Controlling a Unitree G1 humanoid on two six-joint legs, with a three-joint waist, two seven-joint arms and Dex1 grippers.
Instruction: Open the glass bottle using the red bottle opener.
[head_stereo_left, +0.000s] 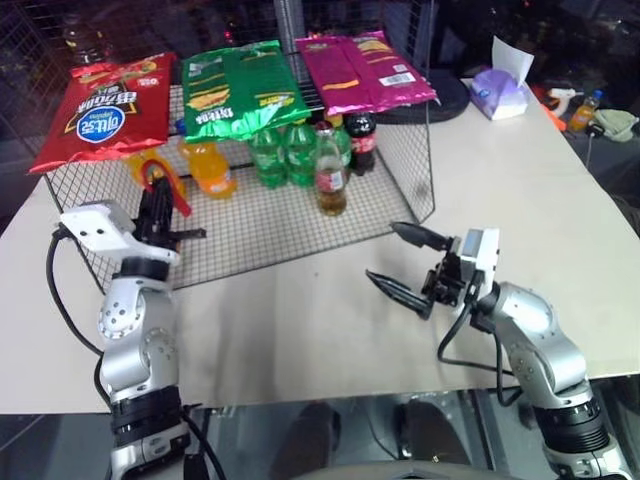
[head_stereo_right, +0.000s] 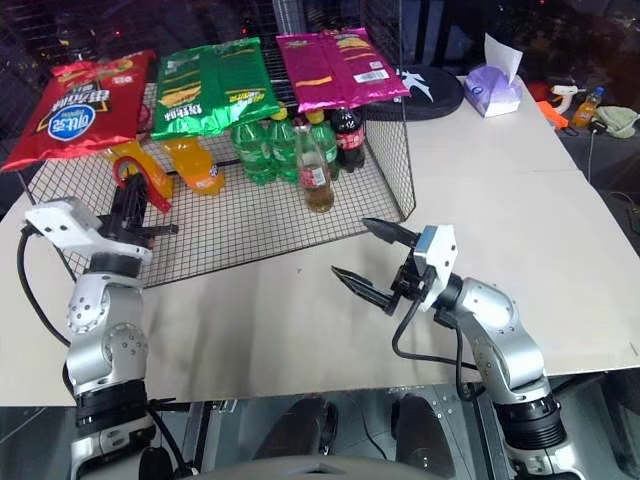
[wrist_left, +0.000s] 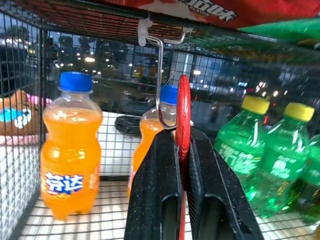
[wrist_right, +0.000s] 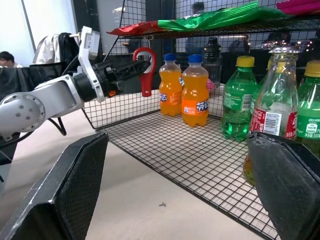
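The red bottle opener (wrist_right: 145, 70) hangs from a metal hook (wrist_left: 160, 75) under the top of the wire rack (head_stereo_left: 300, 240), at its left end. My left gripper (wrist_left: 182, 137) is shut on the opener's handle; the ring head (head_stereo_left: 158, 172) shows above the fingers. The glass bottle (head_stereo_left: 331, 175), amber with a red-and-white label, stands upright on the rack floor near the front, in front of the green bottles. My right gripper (head_stereo_left: 383, 252) is open over the table, in front of the rack's right corner, pointing towards the bottle (wrist_right: 275, 115) with nothing between its fingers.
Red, green and pink chip bags (head_stereo_left: 240, 90) lie on top of the rack. Inside stand two orange soda bottles (head_stereo_left: 210, 165), several green bottles (head_stereo_left: 285, 155) and a dark cola bottle (head_stereo_left: 362, 140). A tissue box (head_stereo_left: 498, 92) sits at the table's far right.
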